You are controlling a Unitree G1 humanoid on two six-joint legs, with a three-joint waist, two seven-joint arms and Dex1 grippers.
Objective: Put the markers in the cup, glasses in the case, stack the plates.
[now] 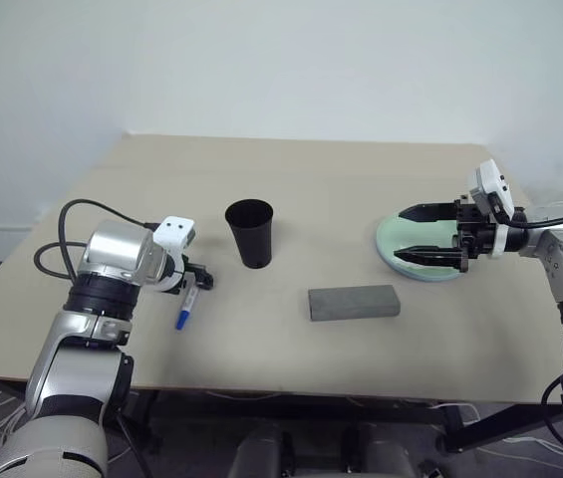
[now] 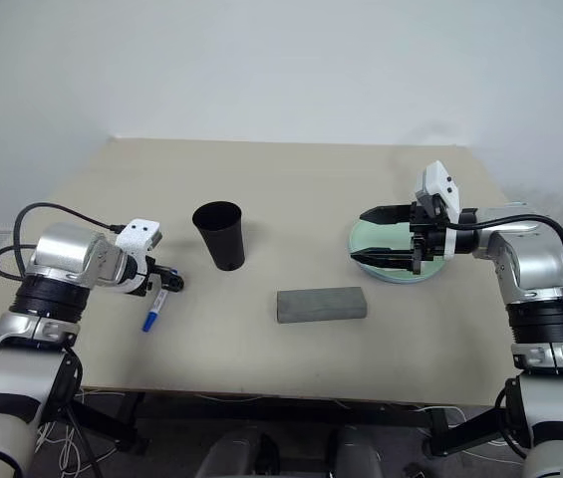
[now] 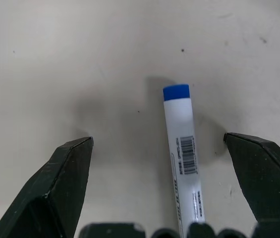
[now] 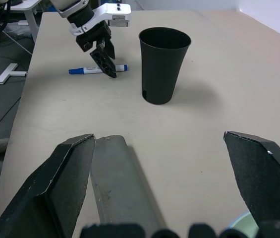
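My left gripper (image 3: 157, 148) hangs over the blue marker (image 1: 186, 307), fingers spread wide with the barrel lying on the table (image 1: 291, 179) between them, nearer one finger than the other. Nothing is pinched yet; the marker lies flat, just to the left of the cup (image 1: 250, 233), its blue-capped end toward me.

My right gripper (image 1: 422, 235) is open too and empty, hovering level over the plates (image 1: 393, 245) at the right side of the table.

As I judge it, the plates look done: I see a pale green one with a blue rim peeking out from underneath, so they seem stacked. The case (image 1: 354, 303) lies closed in the middle of the table, and I see no glasses anywhere on the surface, so they are probably inside, though I cannot check that. What is plainly left is this blue marker, which has to go into the cup.

The black-capped marker I cannot find on the table. It may already stand in the cup, but the cup's inside is dark and I cannot make out anything in it from the head views or from my right wrist. My right fingers and wrist cover the right part of the plates, and my left wrist housing hides my own fingers from above.
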